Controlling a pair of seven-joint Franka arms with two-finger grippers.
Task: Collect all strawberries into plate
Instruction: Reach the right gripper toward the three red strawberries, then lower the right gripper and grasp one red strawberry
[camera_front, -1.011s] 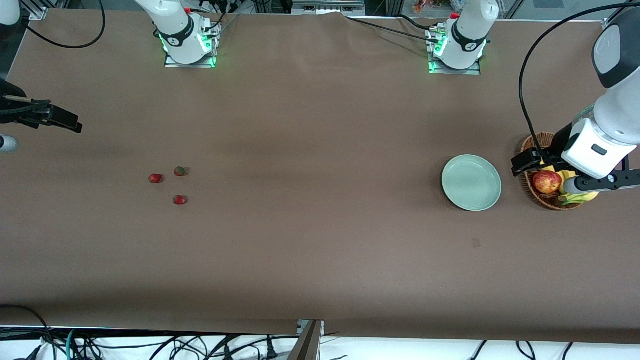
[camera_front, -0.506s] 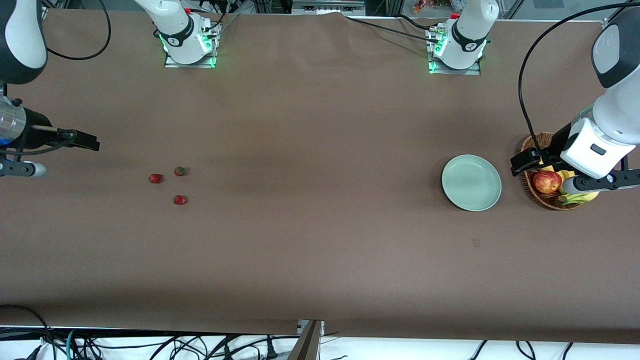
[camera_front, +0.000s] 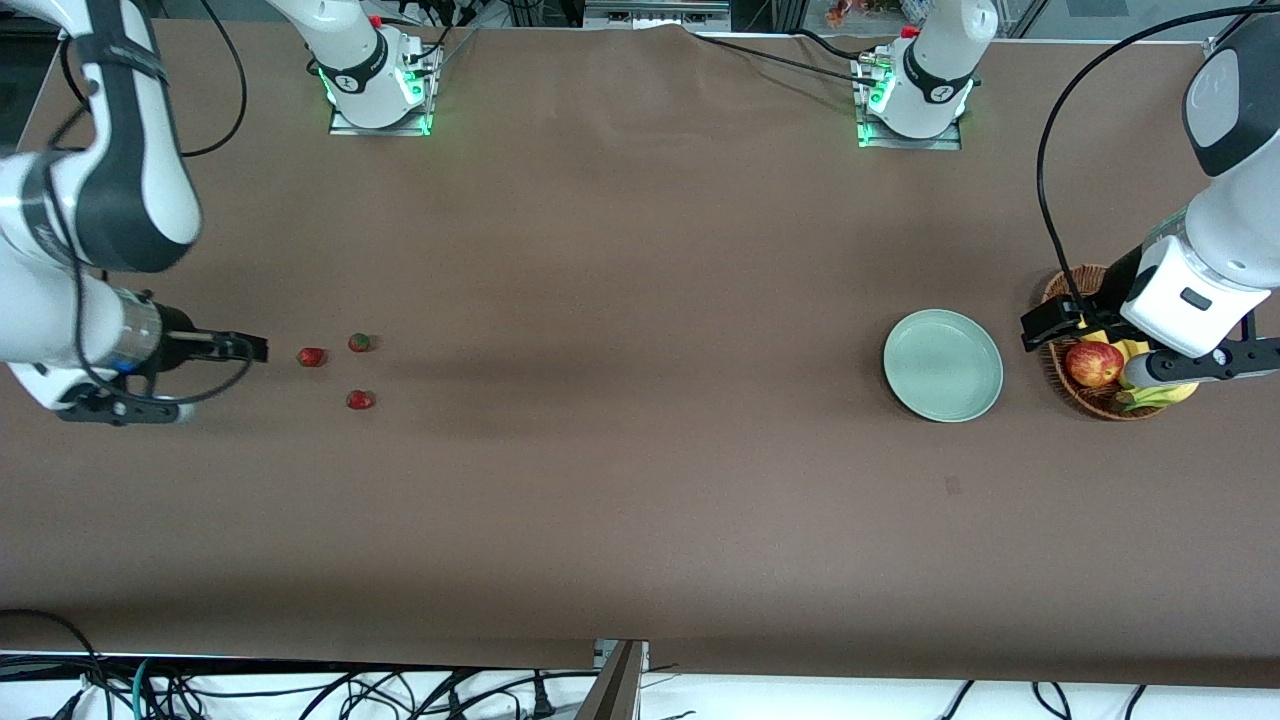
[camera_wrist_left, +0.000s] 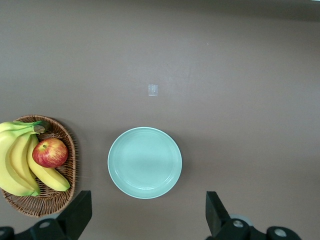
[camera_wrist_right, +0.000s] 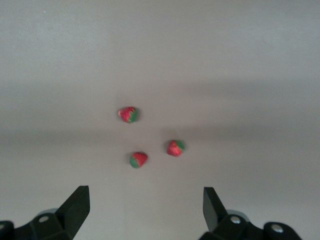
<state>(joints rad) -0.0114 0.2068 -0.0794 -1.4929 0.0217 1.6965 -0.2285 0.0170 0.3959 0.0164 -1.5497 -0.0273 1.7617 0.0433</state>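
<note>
Front view: three strawberries (camera_front: 340, 366) lie loose on the brown table (camera_front: 640, 480) toward the right arm's end, well apart from the one green plate (camera_front: 942, 365), still empty. The right gripper (camera_front: 250, 347), fingers apart, sits just beside them, seemingly lining up a pick. The left gripper (camera_front: 1050, 325), apart, waits over one basket (camera_front: 1060, 370)

Left wrist view: one plate (camera_wrist_left: 145, 162), basket (camera_wrist_left: 60, 197), one apple (camera_wrist_left: 49, 152), bananas (camera_wrist_left: 20, 160)

Right wrist view: three strawberries (camera_wrist_right: 147, 137) ahead of spread fingers (camera_wrist_right: 75, 205)
</note>
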